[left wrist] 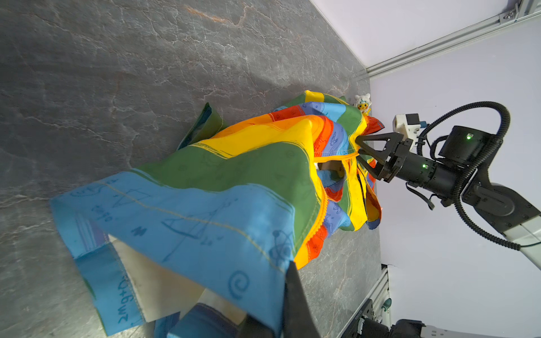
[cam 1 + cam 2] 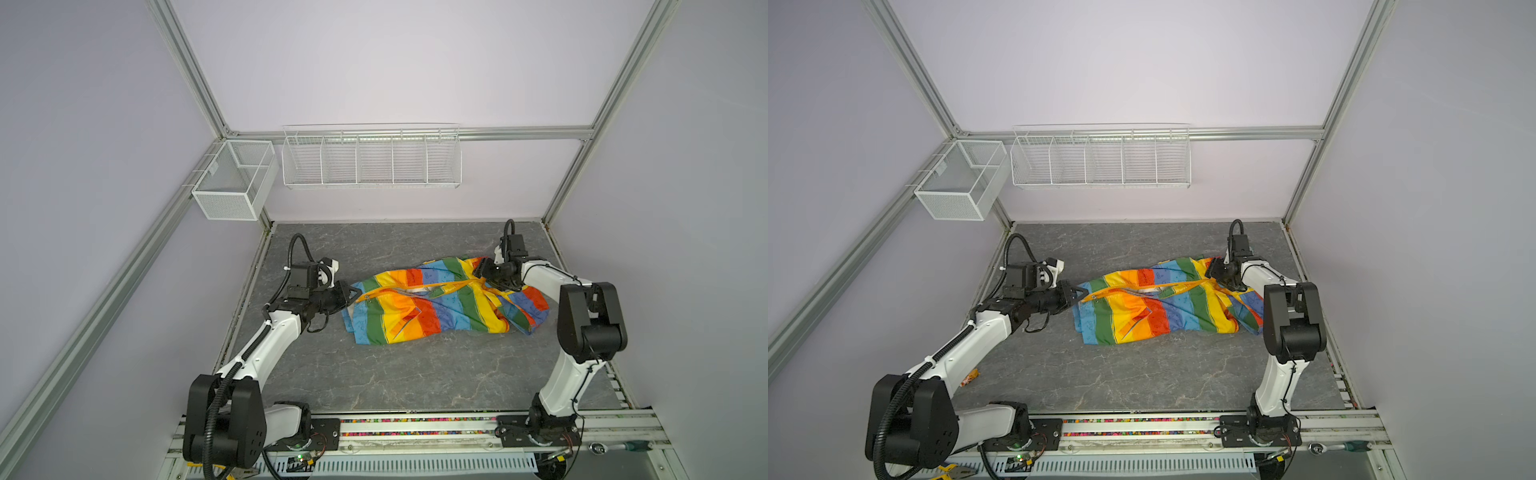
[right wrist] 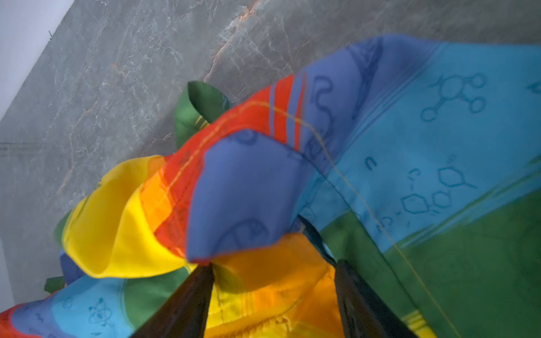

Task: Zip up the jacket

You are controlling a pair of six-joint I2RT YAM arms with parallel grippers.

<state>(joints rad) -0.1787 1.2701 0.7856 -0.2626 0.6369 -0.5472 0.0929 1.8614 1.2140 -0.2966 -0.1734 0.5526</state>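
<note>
On the middle of the table (image 2: 374,374), a little toward 1 o'clock, the jacket (image 2: 436,303) lies crosswise, hem end at 9 o'clock and the bunched end at 3. Its orange zip edge (image 2: 432,286) runs straight and fairly taut from one end to the other. Cream lining shows in a gap halfway along, so I judge the front is not yet closed. I cannot make out the slider.

At the jacket's 9 o'clock my left gripper (image 2: 354,294) is clamped tight on the blue hem corner, lifting it slightly. At its 2 o'clock my right gripper (image 1: 358,145) has its jaws apart, astride the orange edge with fabric between them, gripping nothing that I can see.

I read this as anchoring the hem while the right side hunts for the pull. Next I need to find that pull, pinch it narrowly, and draw it toward 3 o'clock with the left holding tension.
</note>
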